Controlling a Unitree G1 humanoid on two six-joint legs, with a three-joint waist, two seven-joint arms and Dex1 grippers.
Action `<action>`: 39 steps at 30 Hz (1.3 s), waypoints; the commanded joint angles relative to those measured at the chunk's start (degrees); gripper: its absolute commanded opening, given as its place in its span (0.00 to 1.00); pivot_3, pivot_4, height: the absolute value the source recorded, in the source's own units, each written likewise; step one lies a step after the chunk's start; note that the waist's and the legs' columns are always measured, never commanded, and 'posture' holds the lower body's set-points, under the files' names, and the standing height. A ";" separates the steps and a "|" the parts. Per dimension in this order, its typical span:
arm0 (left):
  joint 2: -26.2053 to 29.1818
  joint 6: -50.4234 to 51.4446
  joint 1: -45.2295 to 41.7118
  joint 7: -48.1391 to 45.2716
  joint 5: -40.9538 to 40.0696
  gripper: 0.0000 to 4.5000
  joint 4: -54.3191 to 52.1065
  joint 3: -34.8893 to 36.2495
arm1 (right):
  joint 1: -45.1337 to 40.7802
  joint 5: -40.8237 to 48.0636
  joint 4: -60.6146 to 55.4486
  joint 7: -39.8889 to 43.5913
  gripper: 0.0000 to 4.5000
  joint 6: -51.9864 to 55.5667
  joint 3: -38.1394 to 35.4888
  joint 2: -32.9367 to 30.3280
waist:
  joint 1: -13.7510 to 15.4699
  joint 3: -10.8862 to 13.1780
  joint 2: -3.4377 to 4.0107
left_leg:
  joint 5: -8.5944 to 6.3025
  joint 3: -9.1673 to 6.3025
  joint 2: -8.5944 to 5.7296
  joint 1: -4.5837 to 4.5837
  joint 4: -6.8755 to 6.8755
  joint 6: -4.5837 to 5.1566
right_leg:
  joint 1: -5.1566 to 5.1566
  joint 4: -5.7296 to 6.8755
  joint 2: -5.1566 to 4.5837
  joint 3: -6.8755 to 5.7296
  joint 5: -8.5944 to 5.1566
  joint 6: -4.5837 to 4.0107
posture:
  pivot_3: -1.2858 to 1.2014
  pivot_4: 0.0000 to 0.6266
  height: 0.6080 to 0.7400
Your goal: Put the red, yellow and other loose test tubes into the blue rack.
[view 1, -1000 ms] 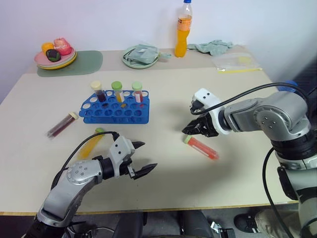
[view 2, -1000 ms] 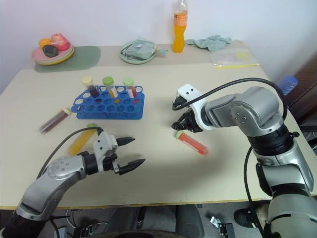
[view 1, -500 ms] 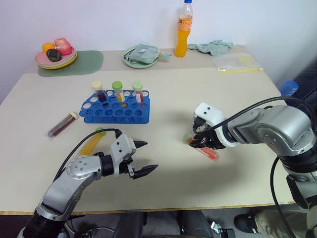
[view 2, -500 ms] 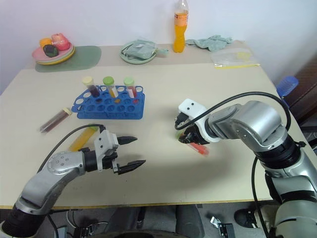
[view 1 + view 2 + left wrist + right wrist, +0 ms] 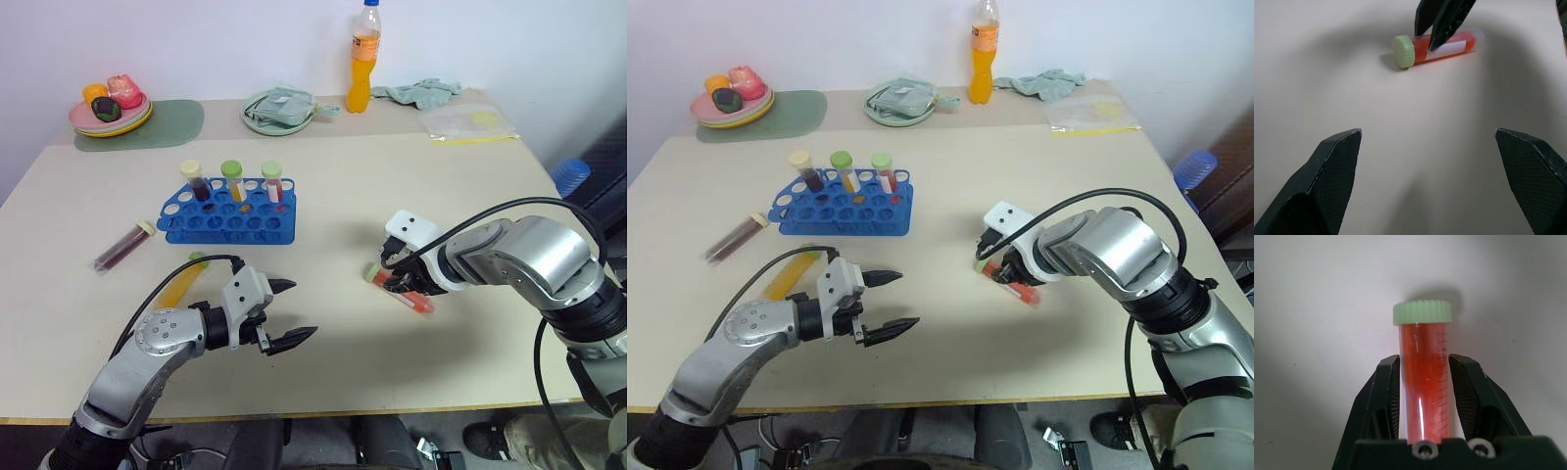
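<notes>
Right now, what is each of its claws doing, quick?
Left gripper: open, holding nothing.
Right gripper: closed on the red test tube, which lies on the table.

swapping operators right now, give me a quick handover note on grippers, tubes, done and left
Right gripper: fingers on either side of the red tube, which lies on the table; not lifted.
Left gripper: open, empty, above the table near the front edge.
Blue rack: three capped tubes stand in its back row.
Yellow tube: lying loose beside the left arm.
Dark maroon tube: lying loose, left of the rack.
Done: none of the three loose tubes racked.
Left: lift and rack the red tube, then the yellow and maroon ones.
</notes>
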 commanded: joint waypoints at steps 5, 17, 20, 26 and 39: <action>-0.10 -1.79 0.04 -0.32 0.15 1.00 -0.83 0.16 | 0.23 -2.07 2.23 -0.26 0.38 1.80 -0.90 2.46 | 0.01 0.00 0.00 | 0.00 0.00 0.00 0.00 0.01 0.00 | 0.01 0.00 0.00 0.00 0.00 0.00 | 0.52 0.24 1.00; -0.79 -3.50 1.58 2.31 0.57 1.00 1.36 4.21 | -0.73 -0.22 -2.14 4.24 0.17 -4.95 -8.99 4.79 | -0.02 0.02 0.03 | 0.00 -0.01 0.00 0.00 0.00 0.00 | -0.02 0.01 0.00 0.00 0.00 0.00 | 0.52 0.24 1.00; -2.79 -3.07 1.67 6.16 -0.87 1.00 2.60 9.04 | 2.39 -3.04 -4.60 4.44 0.17 -20.88 -13.63 8.18 | -0.03 0.00 0.00 | 0.00 -0.01 -0.01 -0.01 -0.01 0.00 | -0.02 0.01 0.00 0.00 0.00 0.01 | 0.52 0.24 1.00; -7.02 -2.97 1.87 12.59 -2.70 1.00 4.76 17.42 | 7.17 -7.79 -0.74 -3.19 0.17 -44.68 -18.39 27.29 | -0.24 -0.01 -0.02 | 0.02 -0.01 0.00 0.01 0.02 -0.04 | -0.09 0.15 0.02 0.03 0.01 0.02 | 0.52 0.24 1.00; -5.73 -8.96 4.32 15.93 -0.18 1.00 11.81 27.65 | 6.41 -26.31 38.52 -8.24 0.17 -92.54 -11.32 54.41 | -0.96 -0.02 -0.02 | 0.18 -0.11 -0.07 0.07 -0.04 -0.31 | -0.38 0.52 0.06 0.10 0.00 -0.03 | 0.52 0.24 1.00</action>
